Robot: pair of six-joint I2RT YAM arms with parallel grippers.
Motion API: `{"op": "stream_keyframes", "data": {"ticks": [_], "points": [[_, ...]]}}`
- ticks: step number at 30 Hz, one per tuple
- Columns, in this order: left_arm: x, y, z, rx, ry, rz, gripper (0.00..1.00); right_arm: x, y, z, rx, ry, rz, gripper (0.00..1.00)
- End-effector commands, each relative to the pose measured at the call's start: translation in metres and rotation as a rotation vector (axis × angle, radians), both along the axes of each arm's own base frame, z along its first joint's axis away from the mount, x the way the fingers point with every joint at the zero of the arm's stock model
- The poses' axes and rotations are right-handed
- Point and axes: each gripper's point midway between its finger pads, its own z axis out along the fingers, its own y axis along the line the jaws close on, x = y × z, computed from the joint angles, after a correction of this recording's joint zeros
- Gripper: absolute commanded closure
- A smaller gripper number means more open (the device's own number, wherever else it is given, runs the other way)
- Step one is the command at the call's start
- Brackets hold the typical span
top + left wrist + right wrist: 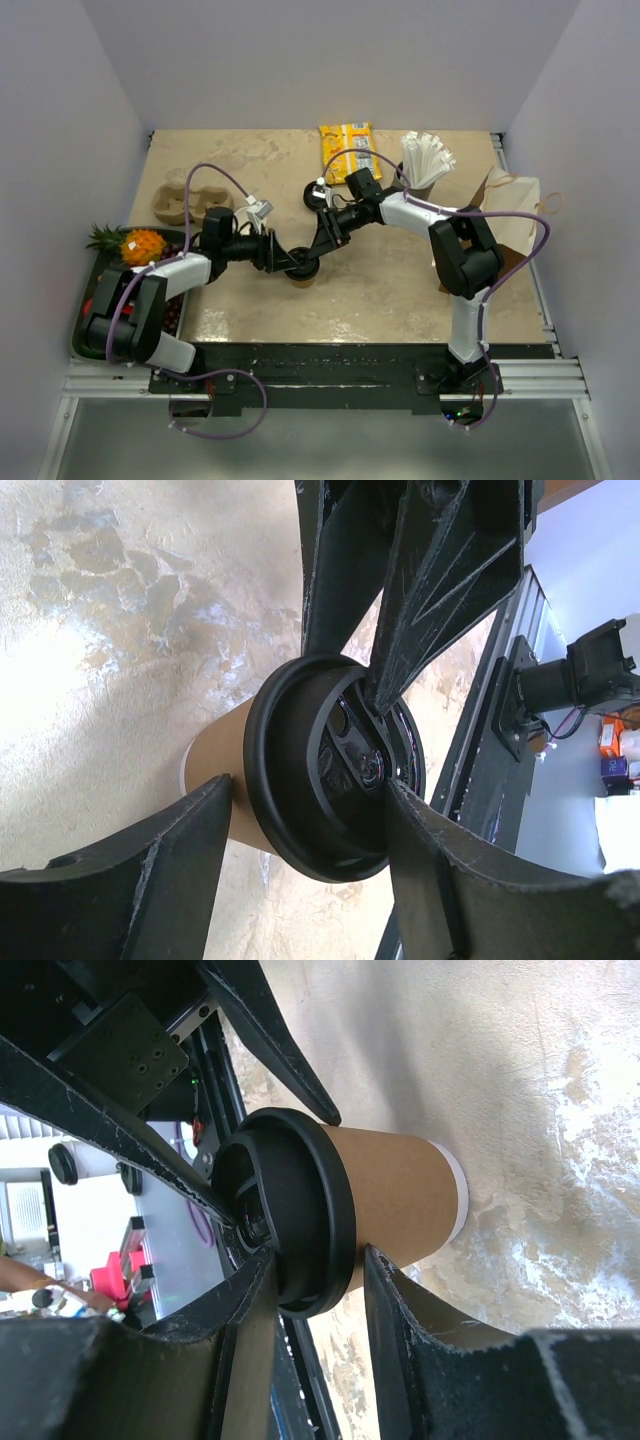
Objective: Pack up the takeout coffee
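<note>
One kraft-brown coffee cup (303,277) with a black lid stands upright mid-table between both arms. In the left wrist view the lid (320,770) sits on the cup body (215,780). My left gripper (310,800) is shut on the cup, one finger against the paper wall under the rim and the other on the lid's top; it also shows in the top view (290,262). My right gripper (318,1260) is shut on the lid's rim (300,1220), one finger on top and one under the rim against the cup (390,1200); it also shows in the top view (322,243). I cannot make out a second cup.
The moulded cardboard carrier (180,200) lies at the back left. A tray (92,290) with a pineapple (140,245) sits at the left edge. A grey cup of white straws (425,165), a yellow packet (348,150) and a paper bag (515,215) stand at the back and right.
</note>
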Motion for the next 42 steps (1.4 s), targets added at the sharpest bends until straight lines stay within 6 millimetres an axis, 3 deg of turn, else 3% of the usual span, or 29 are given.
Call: {"op": "stream_keyframes", "data": {"ticks": [1,4,7,10,13,18,29,42], "points": [[-0.019,0.038,-0.069,0.236,0.138,0.095,0.38,-0.012,-0.037,-0.088,-0.348,-0.027,-0.006,0.65],[-0.017,0.027,-0.035,0.144,0.04,0.02,0.36,-0.009,-0.033,-0.083,-0.333,-0.034,-0.001,0.65],[-0.018,0.029,-0.012,0.067,0.026,0.049,0.34,-0.007,-0.033,-0.082,-0.325,-0.056,0.025,0.64],[-0.014,0.046,-0.008,0.027,0.114,0.151,0.34,-0.006,-0.031,-0.08,-0.318,-0.062,0.029,0.64],[-0.015,0.048,-0.001,-0.019,0.138,0.184,0.35,-0.005,-0.03,-0.079,-0.315,-0.065,0.025,0.64],[-0.017,0.047,-0.007,-0.029,0.162,0.199,0.36,-0.004,-0.029,-0.081,-0.315,-0.062,0.023,0.64],[-0.01,0.036,0.011,-0.159,0.195,0.192,0.35,-0.004,-0.028,-0.078,-0.311,-0.069,0.023,0.64],[0.0,0.035,0.003,-0.159,0.246,0.207,0.35,-0.005,-0.026,-0.079,-0.313,-0.075,0.028,0.63]]}}
